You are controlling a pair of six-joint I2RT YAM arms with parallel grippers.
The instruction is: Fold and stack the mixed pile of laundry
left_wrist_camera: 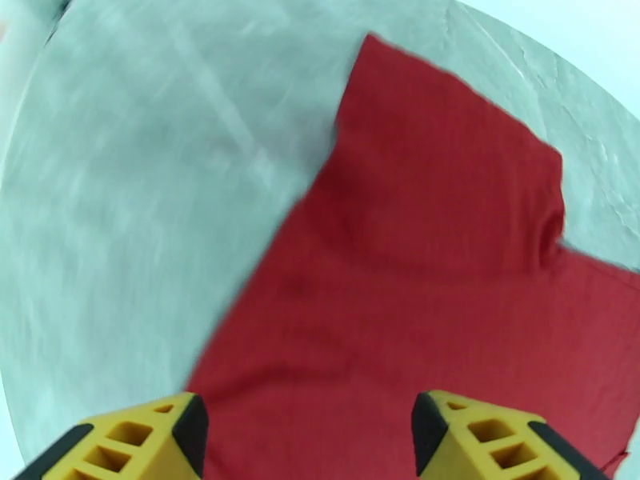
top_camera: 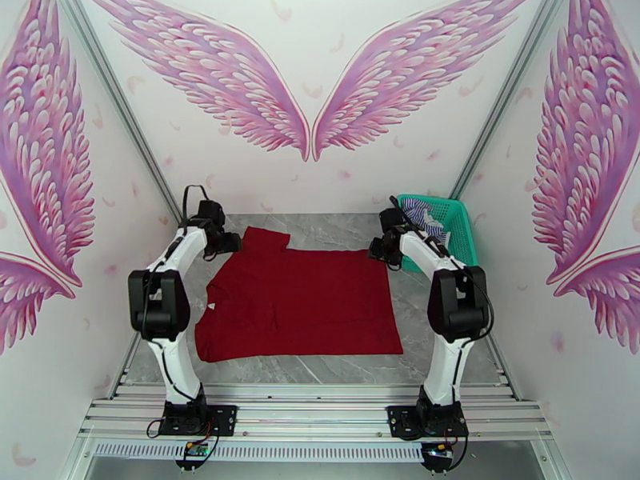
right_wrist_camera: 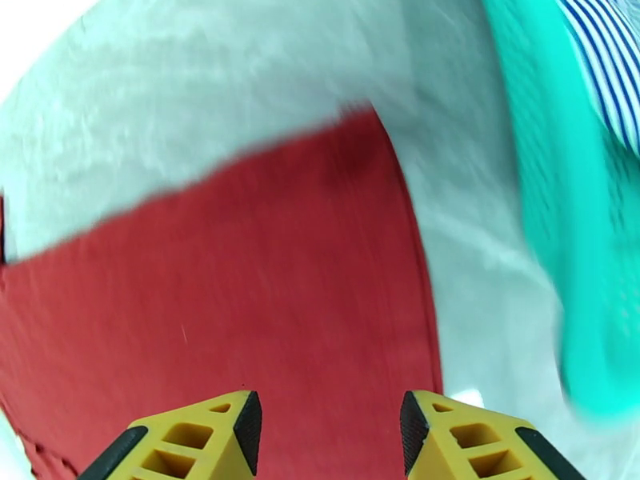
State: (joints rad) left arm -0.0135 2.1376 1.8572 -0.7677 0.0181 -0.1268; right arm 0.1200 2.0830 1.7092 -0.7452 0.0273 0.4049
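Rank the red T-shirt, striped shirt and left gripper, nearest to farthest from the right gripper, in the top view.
1. Red T-shirt: directly beneath the right gripper.
2. Striped shirt: in the basket, right.
3. Left gripper: far left, across the table.

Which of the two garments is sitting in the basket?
The blue-and-white striped shirt, bunched up inside the teal basket at the far right. The dark red T-shirt lies spread flat on the table instead.

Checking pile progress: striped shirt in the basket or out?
In. The striped shirt lies bunched inside the teal basket, below its rim.
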